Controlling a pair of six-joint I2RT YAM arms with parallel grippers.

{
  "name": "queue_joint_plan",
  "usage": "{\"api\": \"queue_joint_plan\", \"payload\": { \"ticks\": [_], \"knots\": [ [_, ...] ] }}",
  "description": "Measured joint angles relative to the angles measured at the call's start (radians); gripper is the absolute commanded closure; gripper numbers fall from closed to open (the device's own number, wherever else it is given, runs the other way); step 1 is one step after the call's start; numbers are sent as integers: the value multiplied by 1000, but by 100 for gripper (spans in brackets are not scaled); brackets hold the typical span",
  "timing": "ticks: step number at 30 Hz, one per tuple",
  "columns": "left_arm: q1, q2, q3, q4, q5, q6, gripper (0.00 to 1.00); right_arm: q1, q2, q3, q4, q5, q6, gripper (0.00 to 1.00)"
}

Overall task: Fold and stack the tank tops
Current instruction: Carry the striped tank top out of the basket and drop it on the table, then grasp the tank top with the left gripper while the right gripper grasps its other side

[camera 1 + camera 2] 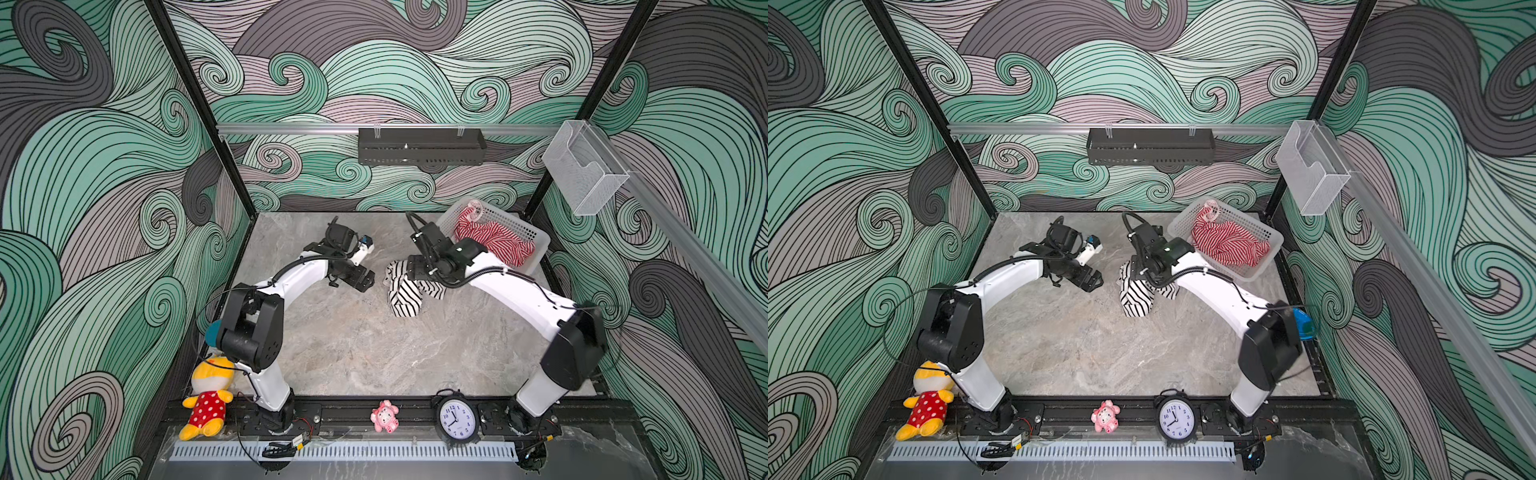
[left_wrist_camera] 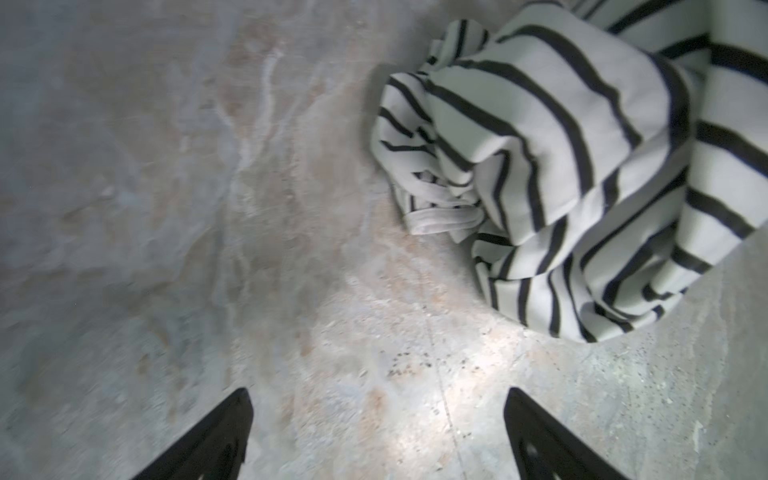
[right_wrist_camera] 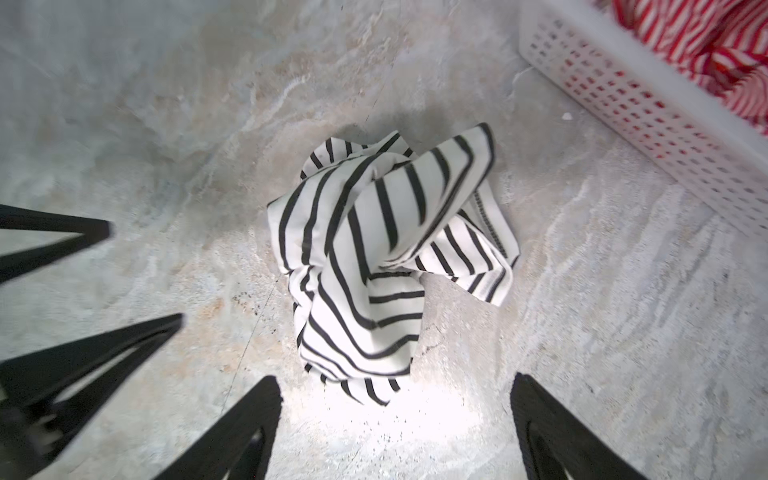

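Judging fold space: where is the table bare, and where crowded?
Bare: the near half of the table, from the black-and-white tank top down to the clock; also the far-left corner. Crowded: far right, where basket and right pincer crowd that top.

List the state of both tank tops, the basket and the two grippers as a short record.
black-and-white tank top: crumpled heap on the table, unfolded
red-and-white tank top: bunched inside the white basket
left gripper: jaws open, empty, beside the heap
right gripper: jaws open, empty, over the heap
stack: not started
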Motion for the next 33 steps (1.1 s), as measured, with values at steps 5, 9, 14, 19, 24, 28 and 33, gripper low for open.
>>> {"api": "queue_joint_plan", "payload": {
  "ticks": [5, 9, 14, 19, 24, 28, 33],
  "knots": [
    [-95, 61, 39, -24, 61, 2, 1, -77, -174, -188, 41, 1, 47, 14],
    [-155, 93, 74, -22, 94, 2, 1, -105, -246, -316, 47, 0, 78, 15],
    [-234, 100, 55, 11, 82, 2, 1, -108, -316, -370, 48, -4, 103, 16],
    [-342, 122, 39, 53, -23, 13, 5, -117, -349, -380, 60, -5, 125, 18],
    [-399, 240, 92, 63, -223, 18, 100, -117, -364, -399, 70, -7, 141, 40],
    [-358, 296, 139, 58, -339, 20, 100, -117, -370, -418, 83, -20, 141, 46],
    [-198, 207, 87, 47, -348, 79, 99, -117, -361, -467, 128, -54, 143, 44]
  ]
}}
